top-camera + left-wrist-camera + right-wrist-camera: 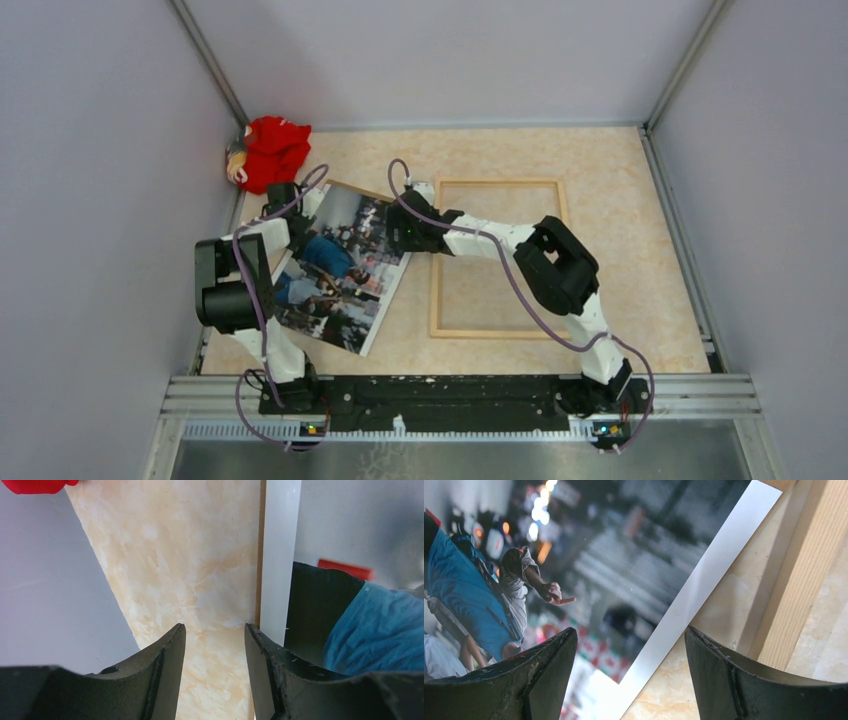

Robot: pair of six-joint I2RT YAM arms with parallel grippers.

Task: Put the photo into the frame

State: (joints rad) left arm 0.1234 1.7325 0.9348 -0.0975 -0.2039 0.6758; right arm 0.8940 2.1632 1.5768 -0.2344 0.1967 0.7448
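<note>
The photo [335,275], a glossy crowd print with a white border, lies tilted on the table left of the frame [498,184], a thin light-wood rectangle lying flat. My left gripper [288,205] is open at the photo's far left edge. In the left wrist view only bare table shows between its fingers [215,630], and the right fingertip [262,645] overlaps the white border [280,555]. My right gripper [405,235] is open at the photo's right edge. Its fingers [630,635] straddle the border [704,580], with the frame's wooden side [809,570] just to the right.
A red stuffed toy [270,150] sits in the far left corner against the wall. A thin brown board edge [362,190] peeks out under the photo's far side. Grey walls close in the table on three sides.
</note>
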